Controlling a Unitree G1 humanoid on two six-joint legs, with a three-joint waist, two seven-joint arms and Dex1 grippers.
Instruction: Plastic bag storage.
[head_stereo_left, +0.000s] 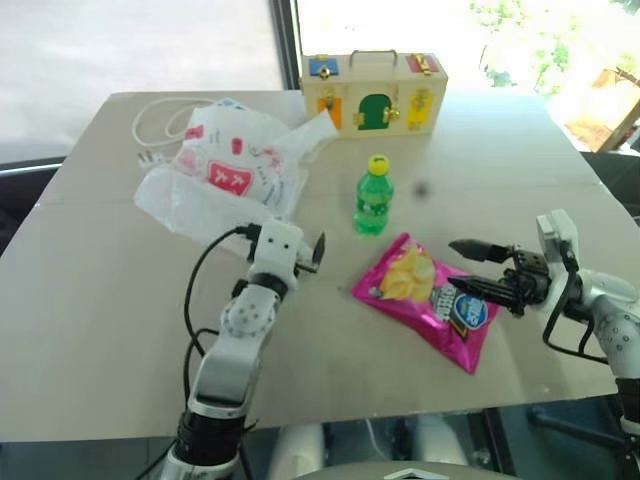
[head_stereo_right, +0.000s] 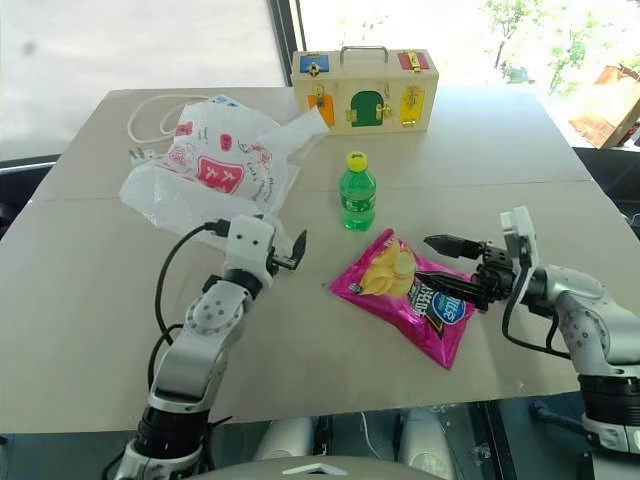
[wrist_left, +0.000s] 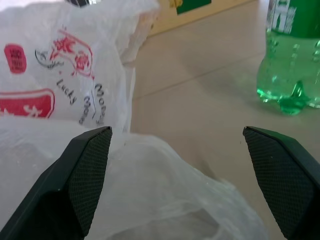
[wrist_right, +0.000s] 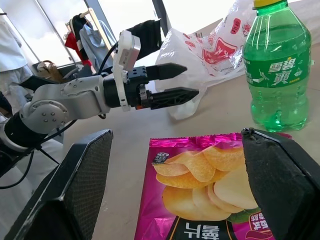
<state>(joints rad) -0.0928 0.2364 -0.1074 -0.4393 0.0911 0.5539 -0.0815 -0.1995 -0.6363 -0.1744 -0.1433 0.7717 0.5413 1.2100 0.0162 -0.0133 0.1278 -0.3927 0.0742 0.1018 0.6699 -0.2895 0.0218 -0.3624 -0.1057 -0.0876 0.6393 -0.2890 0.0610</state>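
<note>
The plastic bag (head_stereo_left: 225, 170), white and crinkly with red print, lies crumpled at the back left of the table (head_stereo_left: 90, 300). My left gripper (head_stereo_left: 318, 252) is level and open at the bag's near right edge. In the left wrist view the bag's thin film (wrist_left: 150, 190) spreads low between the fingers, which are not closed on it. My right gripper (head_stereo_left: 455, 264) points left, open and empty, just above the right end of the pink chips packet (head_stereo_left: 425, 295).
A green soda bottle (head_stereo_left: 373, 196) stands upright mid-table, between the bag and the chips packet. A wooden latch box (head_stereo_left: 373, 93) sits at the back edge. White loops (head_stereo_left: 160, 120) lie behind the bag. A person (wrist_right: 10, 45) stands off to the side.
</note>
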